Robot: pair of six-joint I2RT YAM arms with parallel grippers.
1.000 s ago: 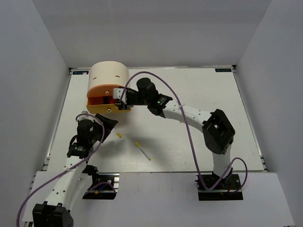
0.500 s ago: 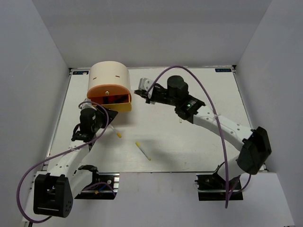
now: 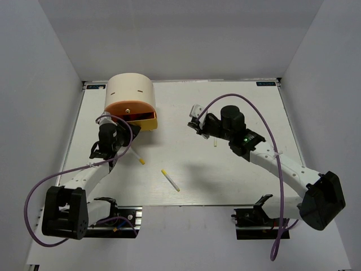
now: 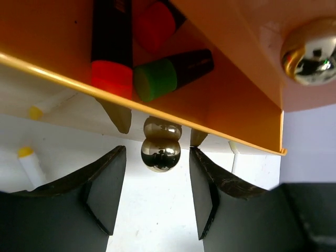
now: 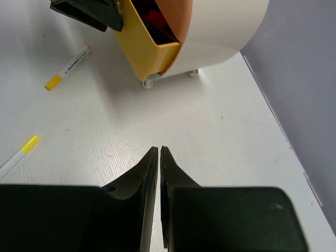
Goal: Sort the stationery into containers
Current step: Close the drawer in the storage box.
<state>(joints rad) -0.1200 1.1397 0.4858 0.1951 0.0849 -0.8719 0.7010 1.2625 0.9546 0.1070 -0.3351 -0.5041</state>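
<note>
Three loose pens, perhaps three highlighters in drawer (left fingers apart around knob, right fingers clenched, empty).

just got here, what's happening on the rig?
Left gripper is open, its fingers either side of the knob on the yellow drawer, which stands pulled out with highlighters inside. Right gripper is shut, holding nothing. Three white pens lie loose on the table, unsorted.
</note>
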